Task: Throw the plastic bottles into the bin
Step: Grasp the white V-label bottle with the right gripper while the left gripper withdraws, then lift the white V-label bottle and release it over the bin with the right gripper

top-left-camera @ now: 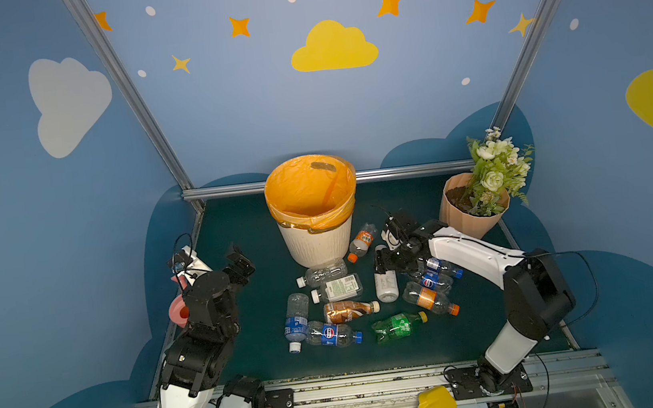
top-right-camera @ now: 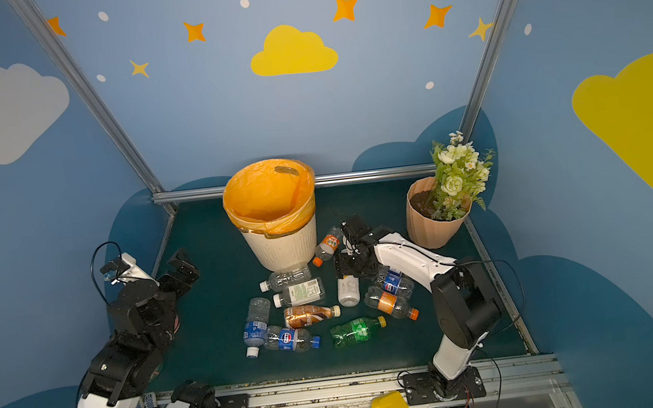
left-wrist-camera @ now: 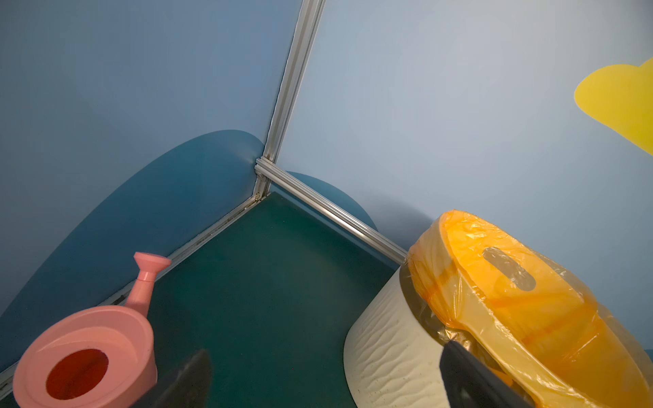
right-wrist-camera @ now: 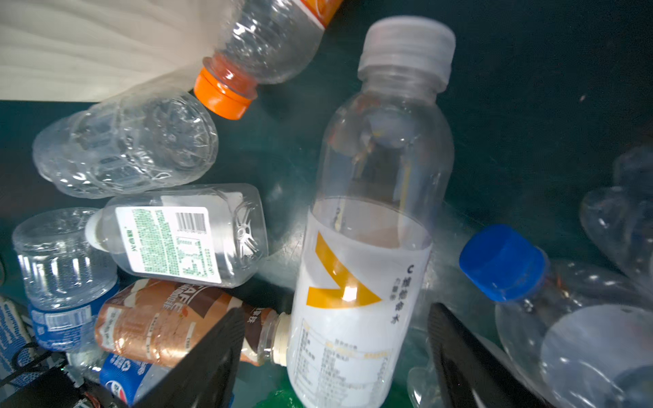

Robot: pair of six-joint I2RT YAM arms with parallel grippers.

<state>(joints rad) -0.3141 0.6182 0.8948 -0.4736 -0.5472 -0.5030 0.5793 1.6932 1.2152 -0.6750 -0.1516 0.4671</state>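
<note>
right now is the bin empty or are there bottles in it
Seemingly empty: the bin shows only orange liner inside; its bottom is hidden.

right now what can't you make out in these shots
- bin floor: both top views, hidden by its near wall and orange bag; any bottles inside, cannot tell
- pink watering can: in a top view, mostly behind the left arm
- white bottle upper part: both top views, covered by the right gripper
- blue-capped bottle: right wrist view, cut off by the picture edge

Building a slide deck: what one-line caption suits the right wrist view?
Right gripper, fingers open, straddles a white-labelled bottle amid other scattered bottles.
</note>
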